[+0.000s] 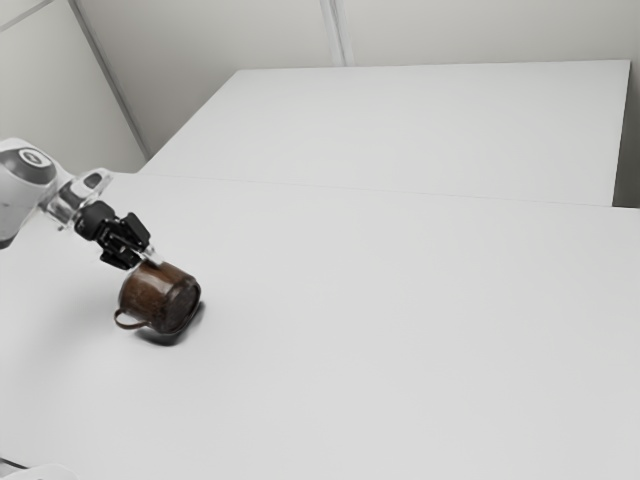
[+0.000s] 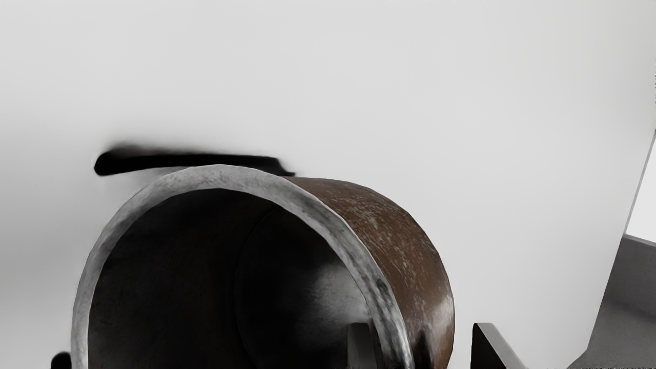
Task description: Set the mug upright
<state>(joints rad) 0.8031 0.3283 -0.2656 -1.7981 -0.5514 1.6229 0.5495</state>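
Mug [image 1: 158,295] on its side, wall between parted fingers

The gripper [image 1: 152,257] is wide: in the wrist view one finger [image 2: 360,344] reaches inside the mouth, and the other finger [image 2: 494,348] stands just outside the wall, with a gap between it and the mug. Beyond them, the rim [image 2: 220,177] faces the hand. The mug lies tipped over on the table [image 1: 400,350], its base [image 1: 182,306] toward the exterior view's right and its handle [image 1: 130,322] toward the near left.

The step in hand looks like taking hold of the wall. Next, I judge, the fingers should close on it (squarely, or it may swivel), then the hand should turn the mouth upward and set the base flat.
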